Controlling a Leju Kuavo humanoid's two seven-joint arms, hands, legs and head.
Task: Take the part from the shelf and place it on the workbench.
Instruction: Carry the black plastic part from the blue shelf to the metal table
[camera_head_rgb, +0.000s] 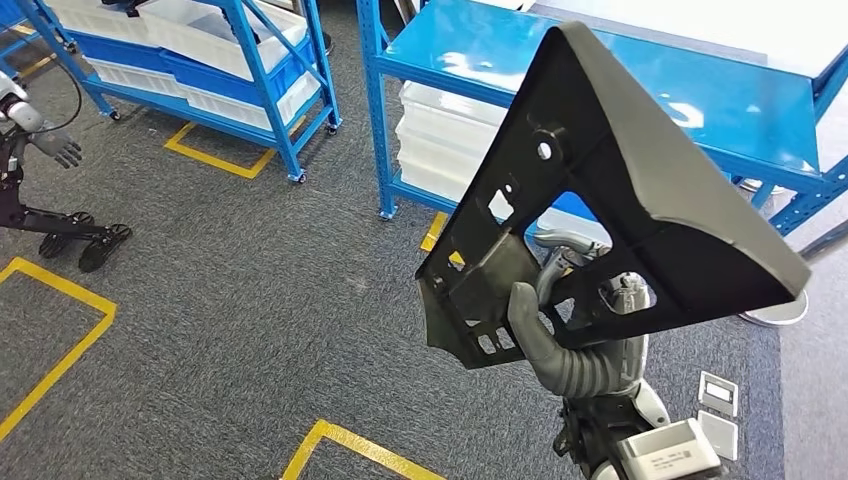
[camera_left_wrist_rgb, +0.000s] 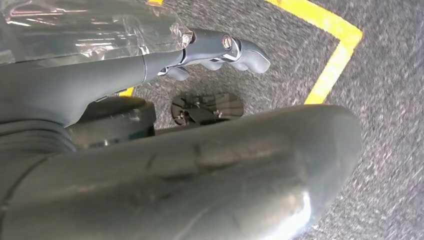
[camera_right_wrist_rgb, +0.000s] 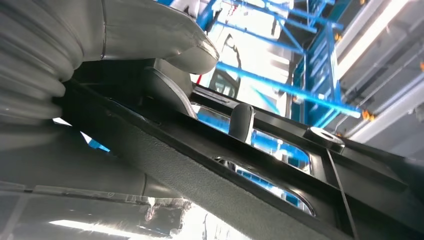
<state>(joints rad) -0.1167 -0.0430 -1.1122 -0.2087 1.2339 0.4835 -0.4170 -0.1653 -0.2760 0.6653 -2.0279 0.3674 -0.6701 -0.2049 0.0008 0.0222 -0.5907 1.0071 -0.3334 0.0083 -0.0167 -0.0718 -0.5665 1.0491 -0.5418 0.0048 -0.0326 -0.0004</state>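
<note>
A large black plastic part (camera_head_rgb: 640, 190), wedge-shaped with cut-outs and a matte grey outer face, is held up in front of me in the head view. My right hand (camera_head_rgb: 572, 358) grips it from below, thumb across the lower edge. In the right wrist view the part's black rim (camera_right_wrist_rgb: 225, 185) runs across and one of my fingers (camera_right_wrist_rgb: 242, 122) pokes through an opening. Beyond the part stands a blue-topped bench (camera_head_rgb: 480, 45). My left hand (camera_left_wrist_rgb: 220, 47) hangs over the carpet, fingers stretched out and holding nothing.
A blue wheeled rack (camera_head_rgb: 290, 110) with white and blue bins stands far left. White bins (camera_head_rgb: 440, 140) sit under the bench. Another robot's hand (camera_head_rgb: 62, 150) and dark feet (camera_head_rgb: 85, 240) are at the left edge. Yellow tape (camera_head_rgb: 60, 345) marks the grey carpet.
</note>
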